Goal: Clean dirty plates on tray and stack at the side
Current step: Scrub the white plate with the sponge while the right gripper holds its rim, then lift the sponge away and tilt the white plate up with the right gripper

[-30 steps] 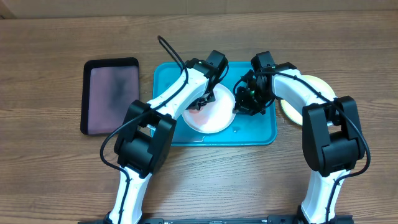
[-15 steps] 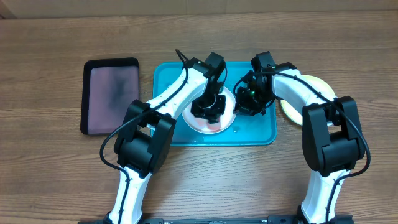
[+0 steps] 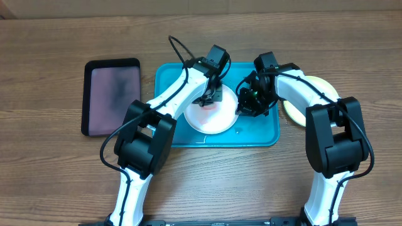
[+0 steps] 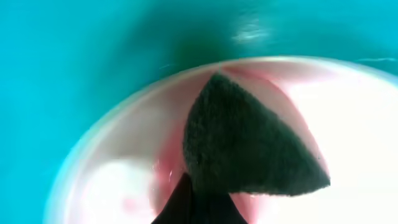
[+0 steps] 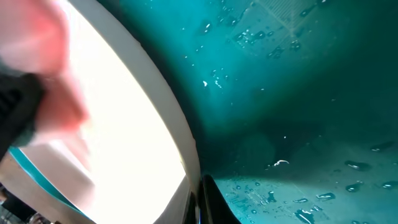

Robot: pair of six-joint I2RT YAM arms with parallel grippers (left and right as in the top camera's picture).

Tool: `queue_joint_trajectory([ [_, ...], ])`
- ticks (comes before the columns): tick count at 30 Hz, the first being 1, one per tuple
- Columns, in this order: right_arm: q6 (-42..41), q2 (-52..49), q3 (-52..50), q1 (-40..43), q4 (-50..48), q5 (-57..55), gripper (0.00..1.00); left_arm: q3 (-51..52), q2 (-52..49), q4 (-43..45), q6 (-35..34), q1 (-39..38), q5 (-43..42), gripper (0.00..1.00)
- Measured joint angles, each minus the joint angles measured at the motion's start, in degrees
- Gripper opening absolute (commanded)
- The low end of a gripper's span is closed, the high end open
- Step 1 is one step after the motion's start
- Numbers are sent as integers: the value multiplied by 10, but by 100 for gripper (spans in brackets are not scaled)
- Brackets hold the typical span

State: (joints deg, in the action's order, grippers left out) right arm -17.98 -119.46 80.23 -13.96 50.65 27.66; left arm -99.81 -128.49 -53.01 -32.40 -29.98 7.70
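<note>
On the white plate (image 3: 213,124), the L gripper (image 3: 210,98) is closed tight on a dark sponge (image 4: 249,149). The sponge lies on pink-red smears (image 4: 163,177) near the plate's far edge. The R gripper (image 3: 242,107) is closed too, pinching the plate's right rim. The plate sits mid blue tray (image 3: 257,135), w/ water drops (image 5: 273,163) nearby. A yellow-green plate (image 3: 316,83) lies on the table (image 3: 56,182) just right of the tray. A black tray (image 3: 113,97) is off to the left.

Overhead: fixed above table (image 3: 56,188), facing straight down, whole workspace in frame. Left wrist: very near, down past sponge (image 4: 249,143) onto white plate (image 4: 354,118). Right wrist: near, at white plate rim over tray (image 5: 298,93). All share white plate, tray.
</note>
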Motion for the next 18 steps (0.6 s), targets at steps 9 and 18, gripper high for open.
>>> queue_joint_trajectory([
  [9, 2, 0, 0, -10, 0, -4, 4, -22, -2, -154, -80, 0, 129, 4],
  [18, 5, 6, 0, -7, 23, -31, 4, -234, -11, -239, -30, 64, 20, 4],
])
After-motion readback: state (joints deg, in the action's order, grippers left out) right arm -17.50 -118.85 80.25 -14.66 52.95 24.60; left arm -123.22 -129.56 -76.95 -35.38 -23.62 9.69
